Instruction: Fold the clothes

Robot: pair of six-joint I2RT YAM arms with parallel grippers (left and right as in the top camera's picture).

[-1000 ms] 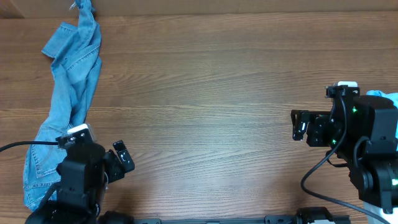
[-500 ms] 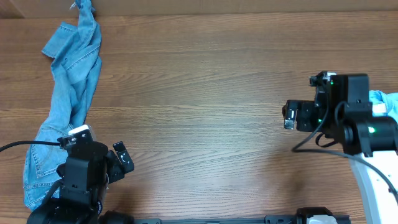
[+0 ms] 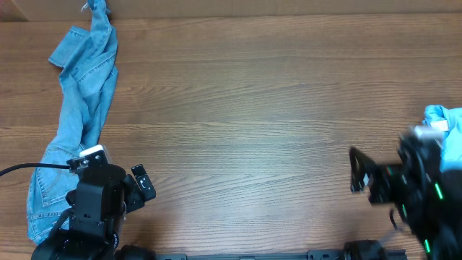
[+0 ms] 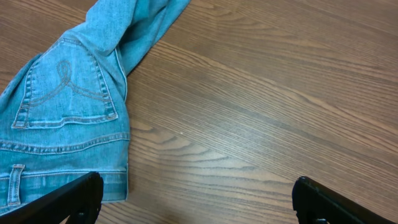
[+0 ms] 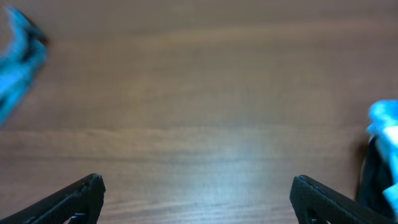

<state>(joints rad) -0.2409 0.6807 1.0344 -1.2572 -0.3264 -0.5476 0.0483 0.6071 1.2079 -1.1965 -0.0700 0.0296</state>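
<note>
Item: T-shirt (image 3: 442, 123), light sky-blue, thin cloth. We see only a crumpled bunch at the right edge of the overhead frame, at mid-height, lying on top of other clothes. No lettering shows. We cannot tell its long axis or heading, since the frame edge and the right arm hide the rest. Just below and left of it is the right hand (image 3: 359, 172), blurred, fingers spread wide and released, grasping nothing. Well apart, in the lower left, is the left hand (image 3: 142, 185), likewise released and empty, beside the jeans (image 3: 79, 108), a denim strip running from the upper left corner down to the lower left.
</note>
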